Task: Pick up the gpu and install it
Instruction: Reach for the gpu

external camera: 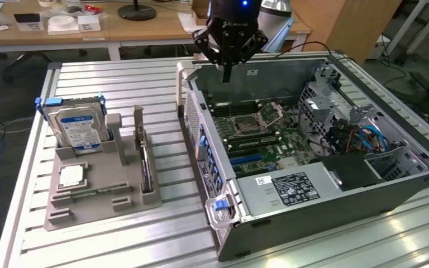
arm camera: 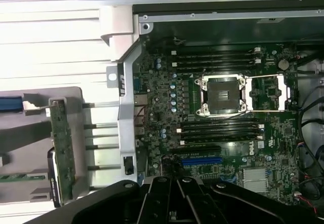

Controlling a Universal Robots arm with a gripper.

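End effector (arm camera: 174,203): clenched, empty, hovering above open case (external camera: 334,212). Locate gpu (external camera: 146,159) upright in holder (external camera: 95,212) on desk (external camera: 125,84), outside case: not picked up, not installed; blue slot (arm camera: 201,160) on motherboard (arm camera: 162,107) vacant. Note free air above gpu, holder posts (external camera: 137,120) tight at both ends, case just beside.
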